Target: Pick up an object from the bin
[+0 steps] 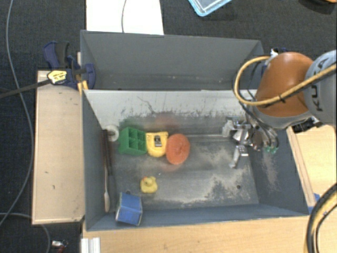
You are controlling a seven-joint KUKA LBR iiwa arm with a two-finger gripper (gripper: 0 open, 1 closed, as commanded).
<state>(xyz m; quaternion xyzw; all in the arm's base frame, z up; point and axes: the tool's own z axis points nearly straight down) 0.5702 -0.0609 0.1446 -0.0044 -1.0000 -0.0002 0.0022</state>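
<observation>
At bin's right, gripper over floor; claw state unclear; orange round object well left.

The bin is grey sheet metal, matt on its walls and rubbed pale and scratchy across the floor, a well-worn surface. Against it the green cellular block, the yellow piece and the blue cube look like smooth plastic, while the orange ball has a duller, slightly mottled skin. The gripper is bare bright metal, and the orange cover on the arm looks smooth — a hard shell with a soft sheen.
</observation>
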